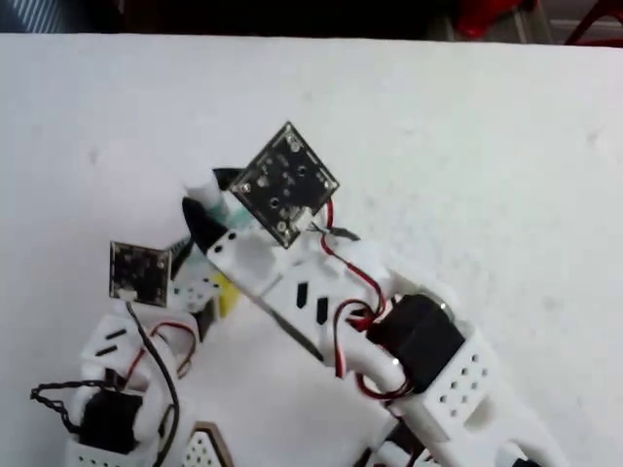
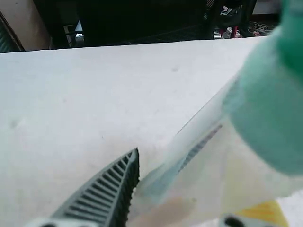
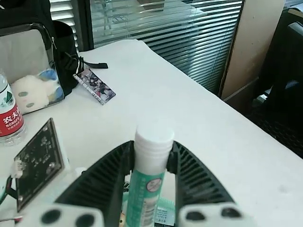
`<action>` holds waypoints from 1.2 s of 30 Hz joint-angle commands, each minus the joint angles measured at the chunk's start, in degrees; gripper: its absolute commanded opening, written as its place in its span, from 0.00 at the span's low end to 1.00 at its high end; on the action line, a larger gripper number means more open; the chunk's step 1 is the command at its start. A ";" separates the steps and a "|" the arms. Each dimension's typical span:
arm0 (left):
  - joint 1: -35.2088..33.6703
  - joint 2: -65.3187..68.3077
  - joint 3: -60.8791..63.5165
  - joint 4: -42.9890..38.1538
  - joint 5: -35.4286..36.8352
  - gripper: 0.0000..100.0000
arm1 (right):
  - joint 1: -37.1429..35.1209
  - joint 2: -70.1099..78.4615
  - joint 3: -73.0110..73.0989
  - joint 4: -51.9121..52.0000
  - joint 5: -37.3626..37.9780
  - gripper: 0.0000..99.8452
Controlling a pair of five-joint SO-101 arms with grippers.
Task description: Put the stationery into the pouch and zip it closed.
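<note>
Bright daylight floods the white table (image 1: 467, 126), almost washing it out from above; it comes through slatted blinds (image 3: 165, 28) beyond the table's edge. Shadows are soft and faint. Close to the left wrist lens, the glue stick (image 2: 274, 118) is a green blur.

Bottle (image 3: 7, 111): upright, well beyond the right gripper (image 3: 150, 146).
Card (image 3: 93, 86): flat on the table (image 3: 213, 132), beyond it.
Bag (image 3: 64, 42): behind the card.

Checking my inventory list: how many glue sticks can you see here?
1: the glue stick, clamped in the right end effector. Others may lie hidden from these views.
</note>
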 commanded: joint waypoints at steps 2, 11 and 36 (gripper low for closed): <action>0.22 -0.31 -1.67 0.00 0.35 0.29 | -0.40 -0.92 4.75 -7.16 0.88 0.02; 0.22 -0.31 -1.76 -0.18 0.35 0.29 | 4.26 -0.31 16.88 -26.95 0.70 0.02; 0.22 -0.31 -1.49 -0.70 0.62 0.29 | 3.74 -5.49 19.34 -12.62 0.53 0.21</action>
